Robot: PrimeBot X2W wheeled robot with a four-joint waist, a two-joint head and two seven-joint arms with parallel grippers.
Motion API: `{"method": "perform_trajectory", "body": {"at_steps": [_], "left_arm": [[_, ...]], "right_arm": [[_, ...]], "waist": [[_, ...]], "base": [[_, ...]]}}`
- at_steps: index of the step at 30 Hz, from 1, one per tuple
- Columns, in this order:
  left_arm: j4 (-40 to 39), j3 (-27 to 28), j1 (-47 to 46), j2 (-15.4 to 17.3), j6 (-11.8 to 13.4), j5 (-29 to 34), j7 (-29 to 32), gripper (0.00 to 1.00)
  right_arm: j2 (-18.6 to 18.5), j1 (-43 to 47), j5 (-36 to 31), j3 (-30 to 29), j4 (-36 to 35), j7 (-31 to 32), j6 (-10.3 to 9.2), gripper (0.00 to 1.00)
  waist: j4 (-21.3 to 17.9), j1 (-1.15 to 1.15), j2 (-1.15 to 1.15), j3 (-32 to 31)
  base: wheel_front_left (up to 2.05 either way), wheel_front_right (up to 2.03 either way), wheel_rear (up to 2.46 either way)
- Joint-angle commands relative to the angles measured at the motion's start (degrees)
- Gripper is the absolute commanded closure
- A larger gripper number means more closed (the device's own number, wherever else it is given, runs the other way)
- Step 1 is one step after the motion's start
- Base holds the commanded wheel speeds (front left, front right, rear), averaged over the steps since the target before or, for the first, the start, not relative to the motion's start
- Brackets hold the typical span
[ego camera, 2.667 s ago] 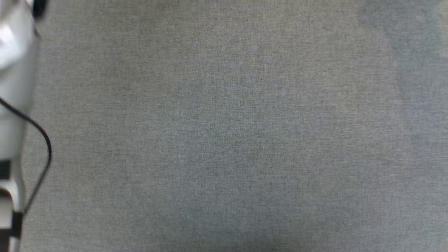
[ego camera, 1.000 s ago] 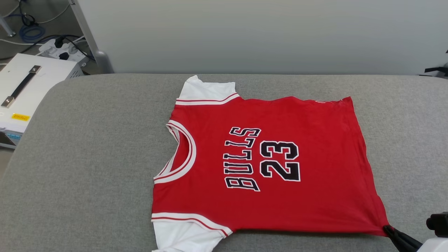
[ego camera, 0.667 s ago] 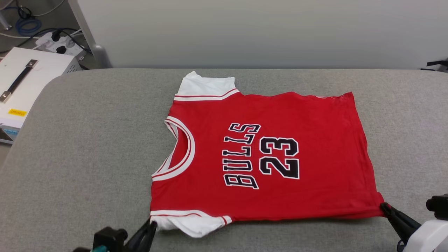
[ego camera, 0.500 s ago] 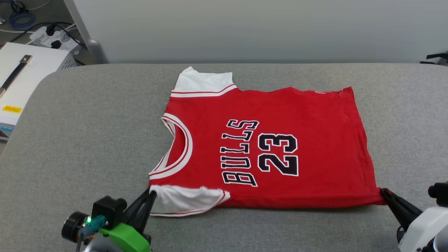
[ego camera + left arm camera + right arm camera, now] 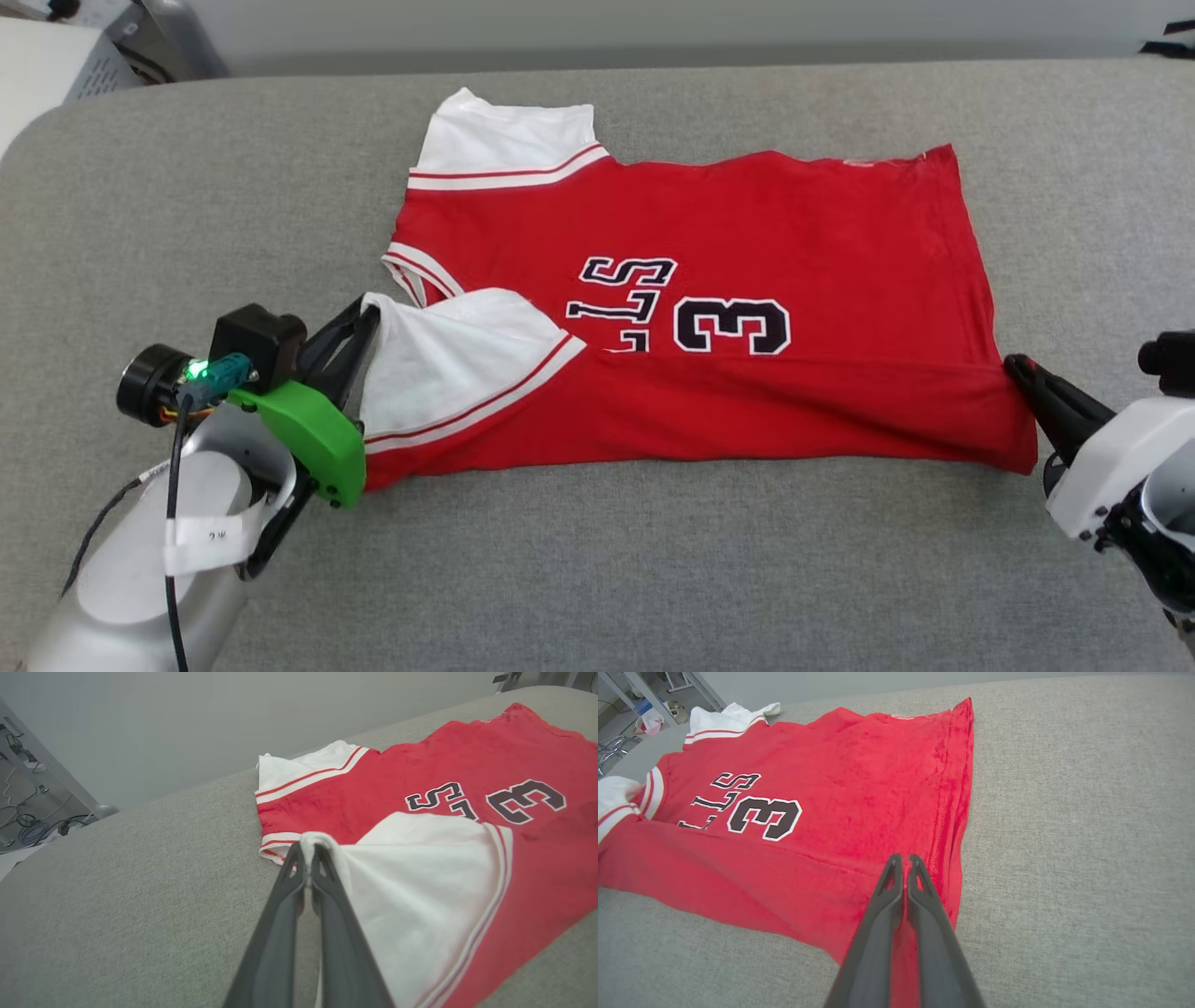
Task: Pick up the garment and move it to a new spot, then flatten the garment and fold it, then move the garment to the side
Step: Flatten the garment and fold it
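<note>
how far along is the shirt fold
Done: the garment lies spread on the grey cushion. In hand: left gripper and right gripper, jaws shut on near sleeve and hem corner, hold the first fold half over the print. Left: finish folding, move aside.

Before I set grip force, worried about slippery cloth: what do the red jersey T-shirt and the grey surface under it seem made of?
Red jersey T-shirt with white sleeves: soft matte knit, likely cotton or a blend; it creases and drapes limply at the fold. Grey padded surface: matte woven upholstery-like fabric, fine heathered weave; rounded corner suggests padding.
</note>
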Motion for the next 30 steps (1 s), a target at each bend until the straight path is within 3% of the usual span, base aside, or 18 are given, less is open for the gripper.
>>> {"method": "perform_trajectory", "body": {"at_steps": [1, 8, 18, 19, 20, 21, 30], "left_arm": [[1.7, -0.5, -2.1, -0.4, -0.3, 0.3, -0.6, 1.0], [12.8, -4.7, -8.2, -2.0, -0.7, -0.2, -2.7, 1.0], [20.5, -12.1, -10.4, -3.9, -0.8, -4.6, -5.5, 1.0], [21.0, -12.6, -10.6, -3.9, -0.8, -4.9, -5.7, 0.77], [21.3, -13.0, -10.7, -3.9, -0.8, -5.2, -5.8, 0.49], [21.7, -13.2, -11.0, -3.7, -0.8, -5.2, -5.9, 0.0], [19.8, -15.0, -12.7, -1.0, -0.8, -6.4, -6.2, 0.0]], "right_arm": [[0.2, -2.0, -0.3, 0.6, 1.0, 0.2, -0.03, 1.0], [0.7, -10.1, -1.1, 5.0, 7.9, -0.6, -0.03, 1.0], [0.8, -14.1, -0.9, 10.0, 16.7, -4.9, -0.03, 1.0], [0.9, -14.3, -0.7, 10.2, 17.3, -5.7, -0.03, 0.67], [0.9, -14.4, -0.6, 10.5, 17.6, -6.2, -0.03, 0.51], [0.7, -14.5, -0.6, 10.9, 17.8, -7.1, -0.03, 0.0], [-2.0, -11.0, 0.6, 10.8, 15.5, -12.3, -0.03, 0.0]], "waist": [[-1.5, 0.0, 0.0, 3.7], [-2.2, 0.0, 0.0, 7.1], [-1.4, 0.0, 0.0, 6.4], [-1.3, 0.0, 0.0, 6.0], [-1.3, 0.0, 0.0, 5.6], [-1.2, 0.0, 0.0, 5.1], [0.7, 0.0, 0.0, -0.5]], "base": [[0.0, 0.0, 0.0], [0.0, 0.0, 0.0], [0.0, 0.0, 0.0], [0.0, 0.0, 0.0], [0.0, 0.0, 0.0], [0.0, 0.0, 0.0], [0.0, 0.0, 0.0]]}}
